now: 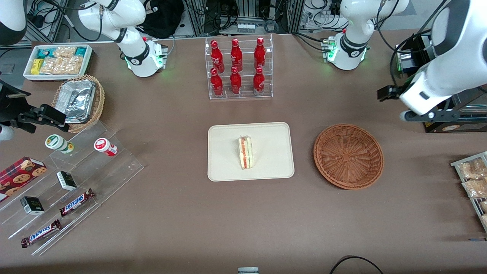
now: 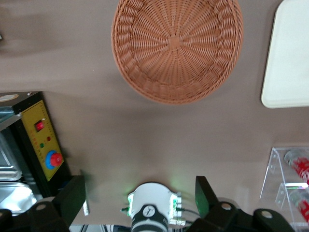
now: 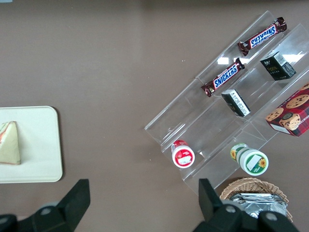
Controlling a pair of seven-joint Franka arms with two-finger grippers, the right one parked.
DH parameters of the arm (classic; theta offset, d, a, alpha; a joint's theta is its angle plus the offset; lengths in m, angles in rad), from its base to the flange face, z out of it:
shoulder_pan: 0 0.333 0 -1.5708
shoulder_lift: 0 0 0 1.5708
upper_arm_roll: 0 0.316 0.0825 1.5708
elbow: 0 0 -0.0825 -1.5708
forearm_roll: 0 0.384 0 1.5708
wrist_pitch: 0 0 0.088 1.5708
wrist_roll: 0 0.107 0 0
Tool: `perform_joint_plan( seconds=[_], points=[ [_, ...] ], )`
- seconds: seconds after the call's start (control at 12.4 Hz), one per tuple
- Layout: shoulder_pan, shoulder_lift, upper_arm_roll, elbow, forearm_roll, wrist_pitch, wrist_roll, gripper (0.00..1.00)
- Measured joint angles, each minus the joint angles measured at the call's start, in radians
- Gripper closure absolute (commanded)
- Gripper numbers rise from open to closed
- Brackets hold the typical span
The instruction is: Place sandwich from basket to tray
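Hovering wide open and empty, pincer (image 2: 140, 195) overlooks bare basket (image 2: 177, 48); front view shows sandwich (image 1: 246, 152) on tray (image 1: 224, 167).

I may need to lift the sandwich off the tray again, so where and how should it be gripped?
Judging by its pose, the sandwich lies on the tray showing its layers upward. Come from above, fingers on the two long bread faces. The open gripper is above the table beside the basket.

Counts on the surface (image 1: 171, 213)

One sandwich (image 1: 245, 152), one tray (image 1: 224, 167), two baskets (image 1: 348, 156), six red bottles (image 1: 236, 68), two Snickers bars (image 1: 77, 202), one hand (image 2: 140, 193).
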Motion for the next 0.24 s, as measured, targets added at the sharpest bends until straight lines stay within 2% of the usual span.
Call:
perform_joint_plan(
  seconds=[0.24],
  points=[
    [0.008,-0.005,0.031,0.031,0.0,-0.009,0.017,0.0]
  ],
)
